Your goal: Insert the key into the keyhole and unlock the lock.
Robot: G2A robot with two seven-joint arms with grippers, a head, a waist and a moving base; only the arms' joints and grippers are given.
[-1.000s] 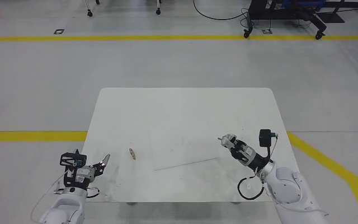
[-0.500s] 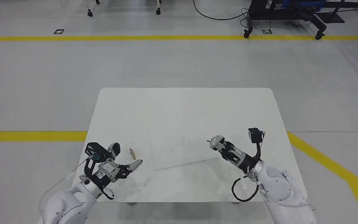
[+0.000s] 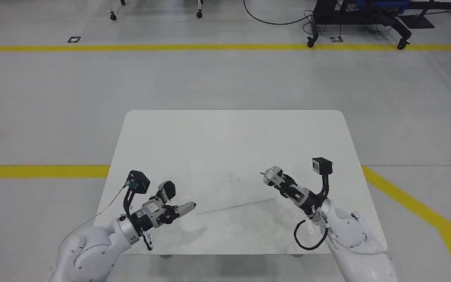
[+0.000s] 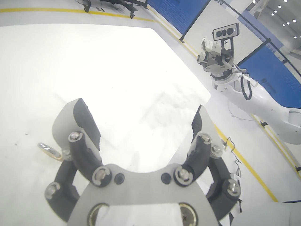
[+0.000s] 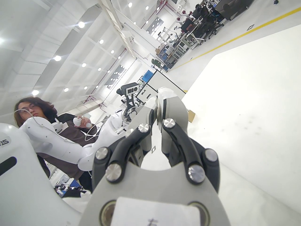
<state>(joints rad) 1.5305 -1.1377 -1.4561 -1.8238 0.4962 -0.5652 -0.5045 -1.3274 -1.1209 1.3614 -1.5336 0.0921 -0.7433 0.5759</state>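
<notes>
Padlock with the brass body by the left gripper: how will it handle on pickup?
Probably stiff and fairly heavy for its size: the small padlock with silver shackle and brass body looks like solid metal. Lying on the smooth white table, it likely skids if nudged. The broad fingers of the open left gripper may struggle to pinch it.

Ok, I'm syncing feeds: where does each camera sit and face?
Top: above the arms, looking down at the table; shows left gripper and right gripper.
Left wrist: on that wrist, facing across the table toward the right gripper; own open fingers show.
Right wrist: on that wrist, facing the left arm; own fingers shut on a metal piece.
Shared: all show the table.
</notes>
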